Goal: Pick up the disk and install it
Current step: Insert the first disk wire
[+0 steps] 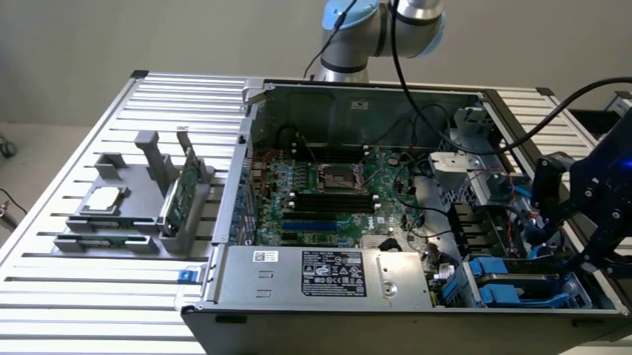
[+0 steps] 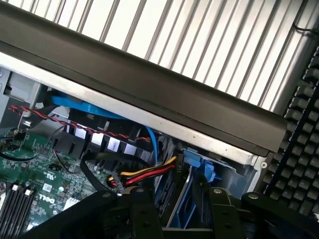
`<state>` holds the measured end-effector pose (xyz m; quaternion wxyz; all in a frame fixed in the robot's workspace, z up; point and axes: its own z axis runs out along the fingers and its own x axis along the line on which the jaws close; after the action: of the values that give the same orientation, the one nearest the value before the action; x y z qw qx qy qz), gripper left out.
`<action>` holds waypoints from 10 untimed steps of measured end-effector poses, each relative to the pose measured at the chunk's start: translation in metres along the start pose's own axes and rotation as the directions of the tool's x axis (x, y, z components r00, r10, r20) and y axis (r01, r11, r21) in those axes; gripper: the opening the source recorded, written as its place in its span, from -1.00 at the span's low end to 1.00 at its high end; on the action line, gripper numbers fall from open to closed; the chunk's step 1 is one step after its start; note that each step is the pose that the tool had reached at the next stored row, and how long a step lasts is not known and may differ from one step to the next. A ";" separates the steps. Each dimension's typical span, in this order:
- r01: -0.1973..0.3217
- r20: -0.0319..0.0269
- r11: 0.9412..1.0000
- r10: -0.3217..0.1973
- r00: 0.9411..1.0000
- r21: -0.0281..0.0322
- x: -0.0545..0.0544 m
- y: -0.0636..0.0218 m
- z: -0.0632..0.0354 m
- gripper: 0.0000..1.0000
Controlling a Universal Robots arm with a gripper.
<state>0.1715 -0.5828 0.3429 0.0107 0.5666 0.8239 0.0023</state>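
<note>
The disk [image 2: 174, 204], a grey slab with a blue edge strip, stands on edge in the drive bay at the case's corner. Its blue carrier end [image 2: 198, 162] points toward the case wall. My gripper [image 2: 180, 191] straddles it, with one black finger [image 2: 144, 214] on each side. The fingers are apart and a dark gap shows beside the disk, so the gripper is open. In the exterior view my gripper [image 1: 581, 248] hangs over the bays at the case's right front corner and covers the disk.
The open computer case [image 1: 227, 222] lies on a slatted table, with motherboard [image 1: 326, 192] and power supply [image 1: 336, 274] inside. Blue carriers [image 1: 513, 285] fill the neighbouring bay. Red and yellow cables [image 2: 144, 174] run close by. A grey holder [image 1: 109, 222] carries a silver chip [image 1: 103, 198] and a green card [image 1: 183, 188].
</note>
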 end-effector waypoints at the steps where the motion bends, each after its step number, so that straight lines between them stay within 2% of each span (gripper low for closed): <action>1: 0.000 -0.001 1.000 0.000 1.000 0.001 -0.001 0.0013 0.0000 -0.12; 5: 0.000 -0.006 1.000 0.000 1.000 0.009 -0.004 0.0022 0.0001 -0.12; 6: 0.000 -0.010 1.000 0.000 1.000 0.011 -0.005 0.0018 0.0001 -0.12; 7: -0.001 -0.015 1.000 0.001 1.000 0.011 -0.006 0.0016 0.0001 -0.12; 8: -0.001 -0.023 1.000 0.001 1.000 0.010 -0.006 0.0014 0.0002 -0.12; 10: -0.002 -0.044 1.000 0.002 0.999 0.008 -0.007 0.0012 0.0002 -0.12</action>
<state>0.1750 -0.5886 0.3428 -0.0097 0.5672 0.8234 0.0116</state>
